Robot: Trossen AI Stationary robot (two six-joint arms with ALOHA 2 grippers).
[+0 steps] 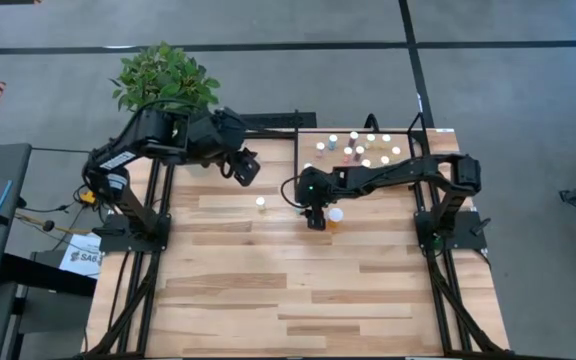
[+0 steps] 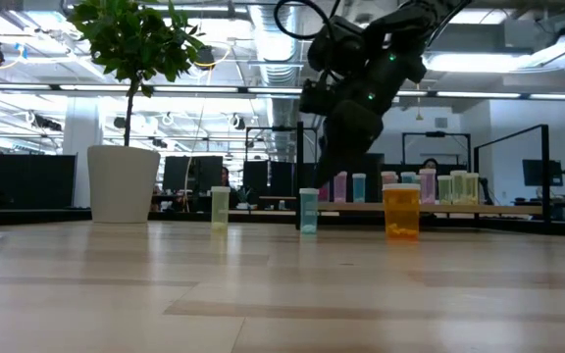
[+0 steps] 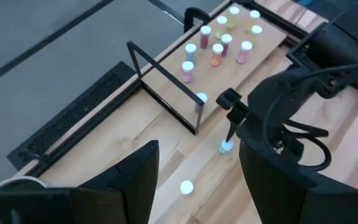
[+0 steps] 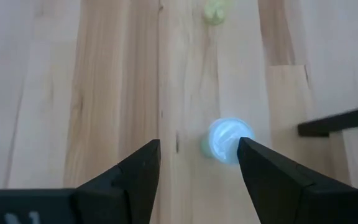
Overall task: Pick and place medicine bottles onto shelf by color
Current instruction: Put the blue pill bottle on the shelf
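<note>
My right gripper is open over the middle of the table, pointing down above a small greenish white-capped bottle. The bottle stands upright on the table; in the right wrist view it shows between the fingers, nearer one of them. A second small yellowish bottle stands to its left, and a larger orange bottle just to its right. The shelf, light wood in a black frame at the far right, carries several small white-capped bottles. My left gripper is open and empty in the air at the far left.
A potted plant in a white pot stands at the table's far left corner. The shelf's upright black frame end rises between the loose bottles and the shelf. Bare planks fill the near half of the table.
</note>
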